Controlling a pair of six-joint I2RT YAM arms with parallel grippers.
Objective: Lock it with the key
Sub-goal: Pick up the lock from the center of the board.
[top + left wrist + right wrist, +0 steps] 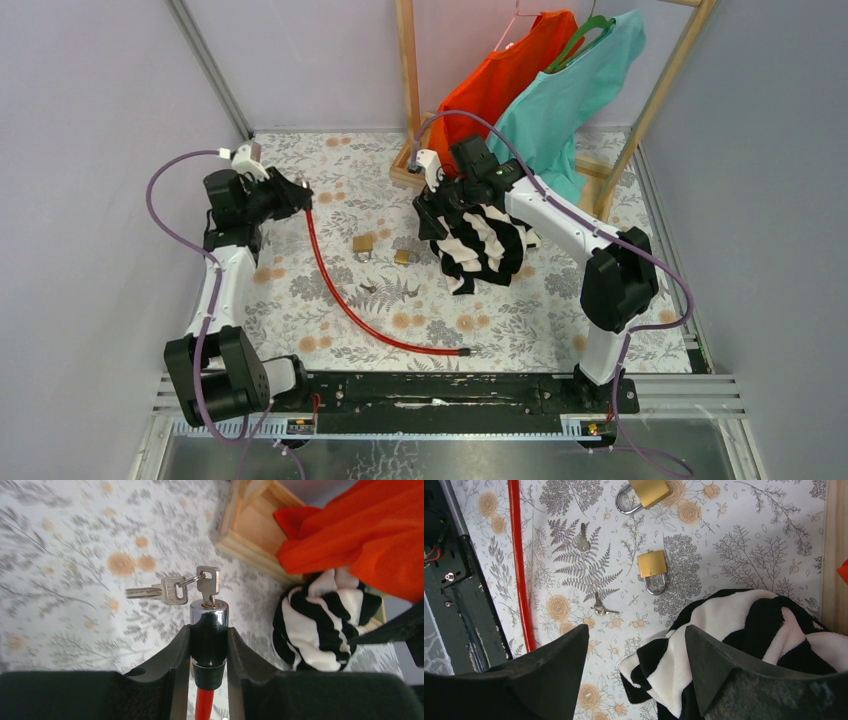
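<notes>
My left gripper [209,630] is shut on the black and chrome head of a red cable lock [209,611], held above the table at the back left [293,192]. A silvery key [207,582] is stuck in the head's end, and a second key [172,590] hangs from its ring. The red cable [340,295] trails down across the table. My right gripper [635,630] stands open over the edge of a black-and-white cloth [744,625]. Two brass padlocks [653,565] [649,491] and two small loose keys [583,539] [599,609] lie on the floral table.
A wooden rack base [410,172] stands at the back, with an orange shirt [500,85] and a teal shirt [570,105] on hangers. The cable's free end [463,351] lies near the black front rail [430,390]. Grey walls close both sides.
</notes>
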